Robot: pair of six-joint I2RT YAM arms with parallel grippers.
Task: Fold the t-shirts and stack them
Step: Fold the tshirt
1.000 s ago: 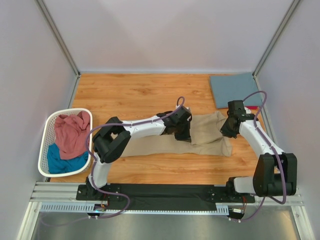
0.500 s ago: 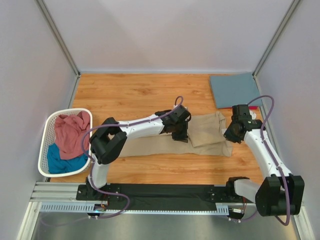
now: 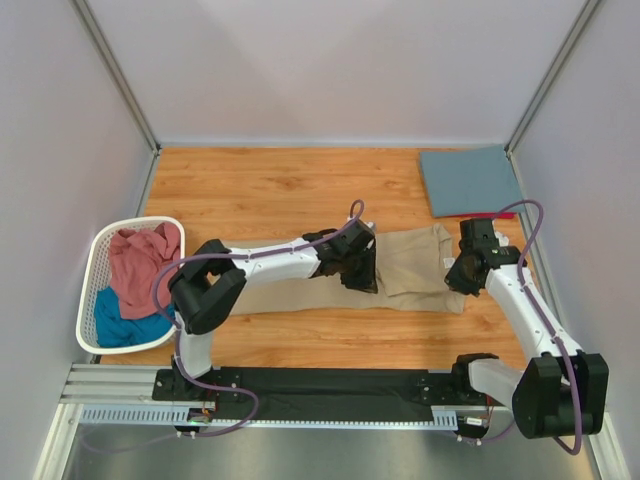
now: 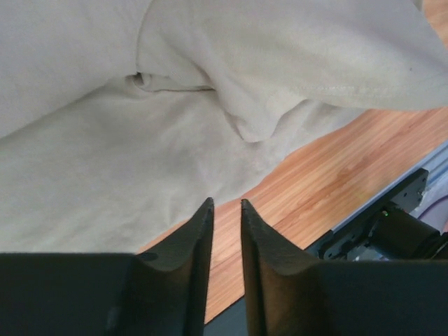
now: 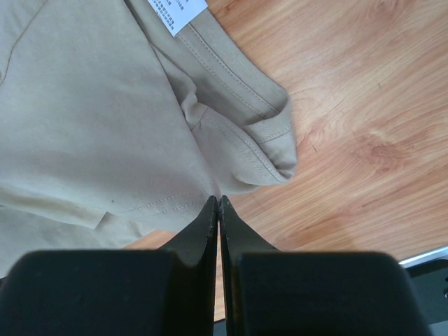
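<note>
Item: tan short-sleeved cloth t-shirt (image 3: 412, 262), partly folded, mid-table; folding step in hand. Left gripper (image 4: 225, 203) a sliver apart over the near hem, right gripper (image 5: 218, 200) pressed together at the collar-end edge (both empty, I judge). Next I need a hem pinch to fold across.
</note>
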